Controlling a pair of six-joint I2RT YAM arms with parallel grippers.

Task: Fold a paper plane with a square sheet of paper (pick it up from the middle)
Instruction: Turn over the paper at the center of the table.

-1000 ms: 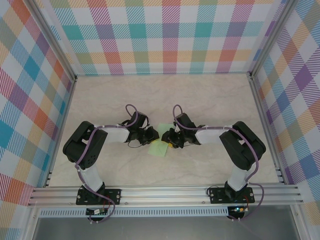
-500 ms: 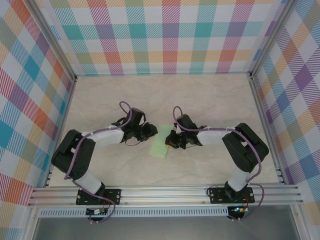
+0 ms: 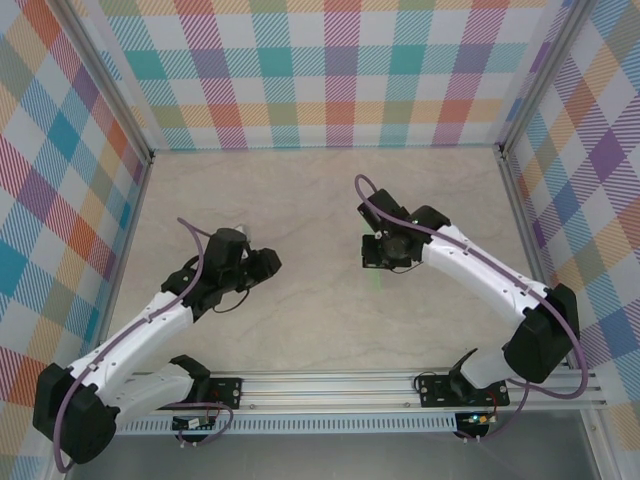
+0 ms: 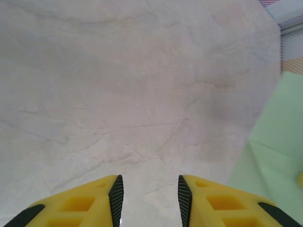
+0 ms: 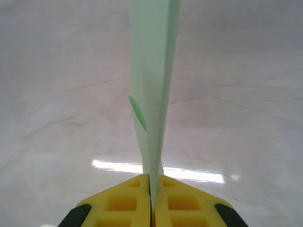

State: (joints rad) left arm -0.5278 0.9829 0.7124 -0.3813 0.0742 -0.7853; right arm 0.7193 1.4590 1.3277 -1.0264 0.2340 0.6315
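My right gripper [image 3: 381, 264] [image 5: 152, 182] is shut on the paper plane [image 5: 154, 71], a slim folded pale-green piece that sticks out edge-on from between the pads. From above, the paper plane [image 3: 378, 282] shows as a thin green sliver under the gripper, right of the table's middle and off the surface. My left gripper [image 3: 270, 262] [image 4: 150, 189] stands open to the left, with nothing but bare table between its fingers. At the right edge of the left wrist view a pale-green face of the paper plane [image 4: 277, 151] shows, well apart from the fingers.
The marble-look table [image 3: 320, 200] is ringed by plaid walls [image 3: 320, 70] and aluminium rails [image 3: 330, 385] at the near edge. Purple cables loop over both wrists.
The right gripper closed on the paper and lifted it off the table, moving back and right. The left gripper let go, opened and drew away to the left.
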